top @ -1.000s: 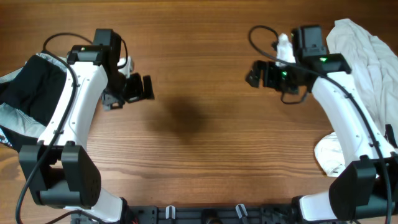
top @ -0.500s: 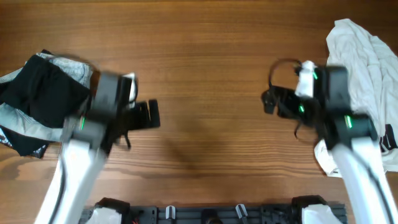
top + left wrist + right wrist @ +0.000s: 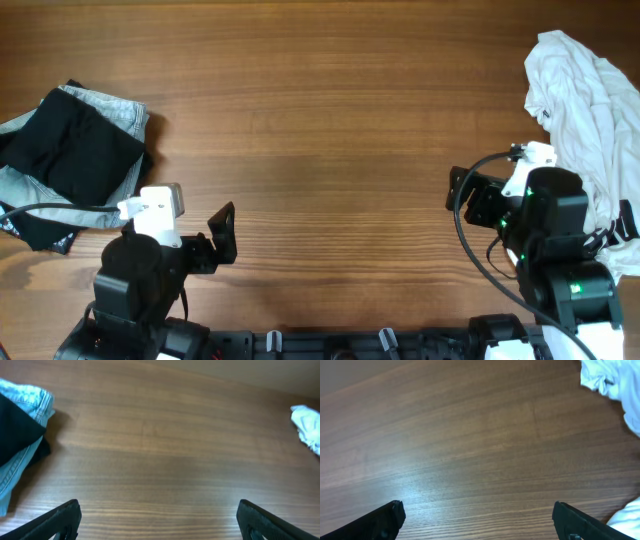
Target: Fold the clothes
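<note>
Overhead view shows the clothes in two groups at the two sides of the wooden table (image 3: pixel 320 110). A white garment (image 3: pixel 585 110) lies crumpled at the upper right of the frame and goes down along the right edge. A dark pile (image 3: pixel 70 160), black cloth over a grey or light blue piece, lies flat at the middle left.

Both arms are at the bottom of the frame, well apart from each other, with bare wood between them. The left gripper (image 3: pixel 222 238) is at the lower left, near the dark pile but not touching it. The right gripper (image 3: pixel 462 190) is at the lower right, just beside the white garment, and I cannot tell from above if some part of the arm touches the cloth.

From the left wrist camera, the left gripper (image 3: pixel 159 507) has its jaws wide apart, with only table between them. The dark pile (image 3: pixel 17 445) is at the left edge and a bit of the white garment (image 3: pixel 307 422) is at the far right.

From the right wrist camera, the right gripper (image 3: pixel 477 510) also has its jaws spread wide and holds nothing. The white garment (image 3: pixel 615 380) is in the upper right corner and again in the lower right corner.
</note>
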Motion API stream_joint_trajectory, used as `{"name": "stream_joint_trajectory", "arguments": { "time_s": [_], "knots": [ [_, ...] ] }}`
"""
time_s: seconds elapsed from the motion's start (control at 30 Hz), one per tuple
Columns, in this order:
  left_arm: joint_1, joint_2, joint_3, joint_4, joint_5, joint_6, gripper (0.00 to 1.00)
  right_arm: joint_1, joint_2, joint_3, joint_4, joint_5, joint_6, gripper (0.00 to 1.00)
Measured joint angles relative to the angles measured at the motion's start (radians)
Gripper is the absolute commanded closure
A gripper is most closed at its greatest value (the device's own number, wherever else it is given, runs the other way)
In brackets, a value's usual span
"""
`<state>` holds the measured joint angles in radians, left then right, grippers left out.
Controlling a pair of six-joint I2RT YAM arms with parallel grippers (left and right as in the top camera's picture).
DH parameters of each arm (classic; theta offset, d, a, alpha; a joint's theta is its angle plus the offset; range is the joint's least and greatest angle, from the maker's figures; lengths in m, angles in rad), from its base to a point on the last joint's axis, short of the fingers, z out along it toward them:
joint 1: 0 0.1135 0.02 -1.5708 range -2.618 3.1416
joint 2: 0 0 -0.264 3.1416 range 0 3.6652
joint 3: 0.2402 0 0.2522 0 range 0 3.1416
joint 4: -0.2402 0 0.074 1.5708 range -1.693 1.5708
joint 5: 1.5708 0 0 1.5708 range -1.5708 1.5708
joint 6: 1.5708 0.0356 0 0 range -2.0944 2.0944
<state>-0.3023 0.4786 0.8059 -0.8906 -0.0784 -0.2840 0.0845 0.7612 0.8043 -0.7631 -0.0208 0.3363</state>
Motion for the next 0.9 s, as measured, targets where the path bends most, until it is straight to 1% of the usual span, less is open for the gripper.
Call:
{"name": "stream_joint_trajectory", "arguments": {
  "time_s": [0.13,0.3,0.47,0.6,0.7,0.77,0.9],
  "knots": [
    [0.0,0.0,-0.001,-0.049,-0.002,-0.003,0.0,0.0,0.056,0.0,0.0,0.0,0.0,0.0],
    [0.0,0.0,-0.001,-0.068,-0.003,-0.005,0.0,0.0,0.14,0.0,0.0,0.0,0.0,0.0],
    [0.0,0.0,-0.001,-0.068,-0.003,-0.007,0.0,0.0,0.107,0.0,0.0,0.0,0.0,0.0],
    [0.0,0.0,-0.001,-0.07,-0.003,-0.007,0.0,0.0,-0.005,-0.003,-0.003,0.011,0.0,0.0],
    [0.0,0.0,-0.002,-0.071,-0.003,-0.007,0.0,0.0,-0.139,-0.029,0.021,0.042,0.0,0.0],
    [0.0,0.0,-0.002,-0.071,-0.003,-0.007,0.0,0.0,-0.228,-0.098,0.121,0.053,0.0,0.0],
    [0.0,0.0,-0.003,-0.071,-0.003,-0.007,0.0,0.007,-0.41,-0.338,0.377,0.031,-0.026,0.0]
  ]
}}
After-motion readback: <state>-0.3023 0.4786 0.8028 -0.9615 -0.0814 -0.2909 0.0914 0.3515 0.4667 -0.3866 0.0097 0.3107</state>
